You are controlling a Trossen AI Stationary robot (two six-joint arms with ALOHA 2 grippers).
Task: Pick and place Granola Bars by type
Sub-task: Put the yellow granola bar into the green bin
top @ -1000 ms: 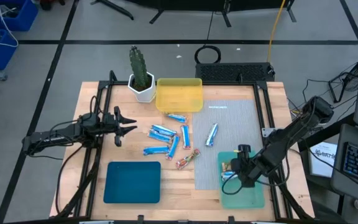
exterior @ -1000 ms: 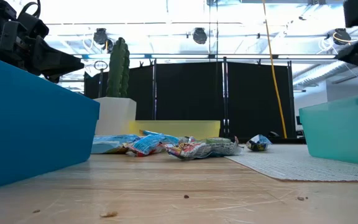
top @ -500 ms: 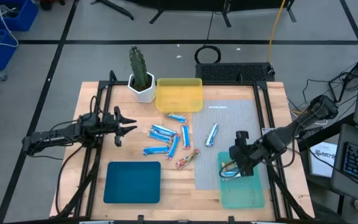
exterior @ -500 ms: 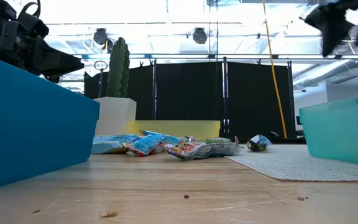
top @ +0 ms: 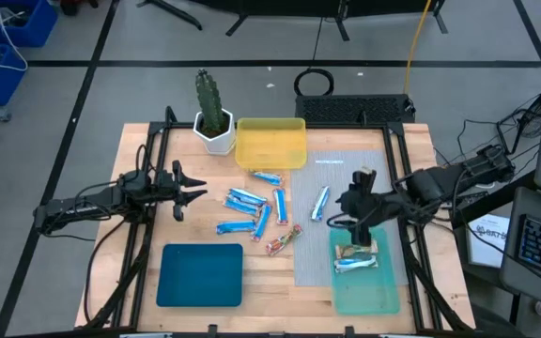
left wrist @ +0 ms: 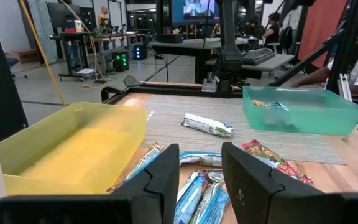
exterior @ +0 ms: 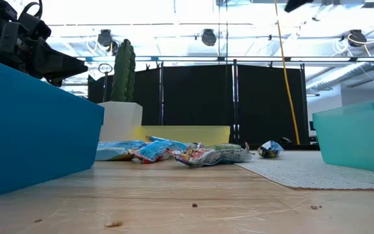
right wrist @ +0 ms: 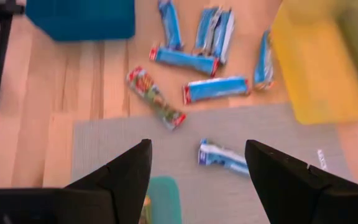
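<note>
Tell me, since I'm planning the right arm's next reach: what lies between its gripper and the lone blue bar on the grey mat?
Only bare grey mat. In the high view, the right gripper hangs just beside the lone blue bar, with nothing between them.

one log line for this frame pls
right gripper: open, empty, above mat | left gripper: waiting, table's left | light teal tray: two bars

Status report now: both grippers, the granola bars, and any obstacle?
Right gripper open, empty, above the mat beside the light teal tray. Left gripper waits at table's left. Two bars in that tray, loose granola bars mid-table. Nothing blocking.
</note>
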